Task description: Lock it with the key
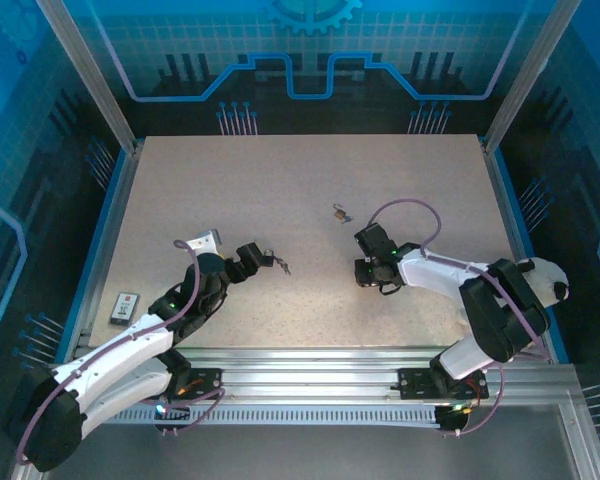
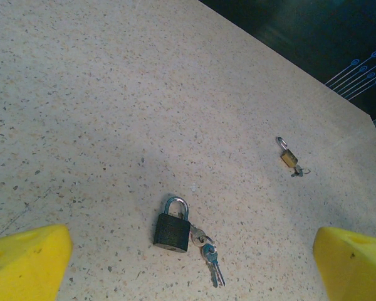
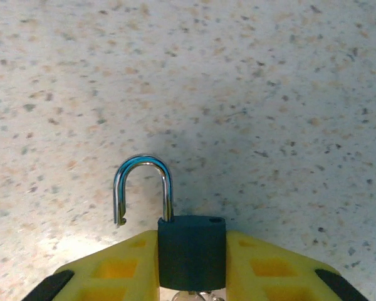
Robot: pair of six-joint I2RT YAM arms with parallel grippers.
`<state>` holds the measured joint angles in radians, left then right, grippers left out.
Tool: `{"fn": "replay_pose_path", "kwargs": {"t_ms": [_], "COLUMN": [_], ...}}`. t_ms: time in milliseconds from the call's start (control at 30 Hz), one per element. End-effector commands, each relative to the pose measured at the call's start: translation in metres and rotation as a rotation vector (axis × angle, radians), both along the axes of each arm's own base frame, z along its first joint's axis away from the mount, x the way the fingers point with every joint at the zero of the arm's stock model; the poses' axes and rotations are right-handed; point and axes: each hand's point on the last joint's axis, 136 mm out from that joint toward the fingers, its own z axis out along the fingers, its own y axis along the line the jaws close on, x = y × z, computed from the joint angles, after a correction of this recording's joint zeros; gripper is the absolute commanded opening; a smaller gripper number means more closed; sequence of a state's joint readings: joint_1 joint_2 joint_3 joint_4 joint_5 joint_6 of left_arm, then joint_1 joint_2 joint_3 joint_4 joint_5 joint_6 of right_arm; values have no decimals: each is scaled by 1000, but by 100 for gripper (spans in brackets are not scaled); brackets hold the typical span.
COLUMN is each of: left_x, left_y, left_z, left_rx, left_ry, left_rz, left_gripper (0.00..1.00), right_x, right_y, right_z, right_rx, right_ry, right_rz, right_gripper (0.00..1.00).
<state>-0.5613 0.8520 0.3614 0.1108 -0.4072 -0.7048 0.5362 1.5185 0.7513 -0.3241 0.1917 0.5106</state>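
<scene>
Three padlocks to log, working outward from the arm bases. Nearest: right fingers (image 3: 113,269) closed on the body of the open padlock (image 3: 191,251), gripping both flanks, over the worktop (image 3: 269,94); shackle (image 3: 141,182) up and swung out, free leg clear of its hole. Glint of metal under the body at the frame edge; cannot tell whether a key. About level with that, left fingers (image 2: 25,260) spread wide, holding nothing, hovering short of a second padlock (image 2: 172,231) lying flat, shackle seemingly seated, key bunch (image 2: 208,256) touching its lower corner. Farther out, well apart from both: brass padlock (image 2: 288,157), small, mid-worktop with its own keys beside it. Judged step: lock secured in grip, closing not yet begun. Next move, as reckoned: rotate free leg over its hole, press shackle home, then turn key. Calls for a steady right grip, the idle left fingers for the pushing, and the matching key identified first.
</scene>
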Motion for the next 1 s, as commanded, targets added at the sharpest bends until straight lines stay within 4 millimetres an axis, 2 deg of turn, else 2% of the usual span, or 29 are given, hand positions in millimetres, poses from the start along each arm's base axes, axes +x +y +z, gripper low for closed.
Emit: {"fn": "replay_pose_path", "kwargs": {"t_ms": [0, 367, 600, 967], "left_x": [1, 3, 8, 21], "left_y": [-3, -17, -41, -81], "left_z": [-1, 11, 12, 9], "left_rx": [7, -82, -188, -277], "left_ry": [-13, 3, 54, 120], "left_rz": [-16, -47, -97, -162], "left_gripper": [99, 99, 99, 99], "right_x": [2, -3, -7, -11], "right_y": [18, 40, 50, 55], "right_z": [14, 26, 33, 38], "right_rx": [79, 171, 220, 250], "right_ry": [-44, -64, -74, -83], "right_rz": [68, 148, 186, 205], "right_gripper": [27, 27, 27, 27]}}
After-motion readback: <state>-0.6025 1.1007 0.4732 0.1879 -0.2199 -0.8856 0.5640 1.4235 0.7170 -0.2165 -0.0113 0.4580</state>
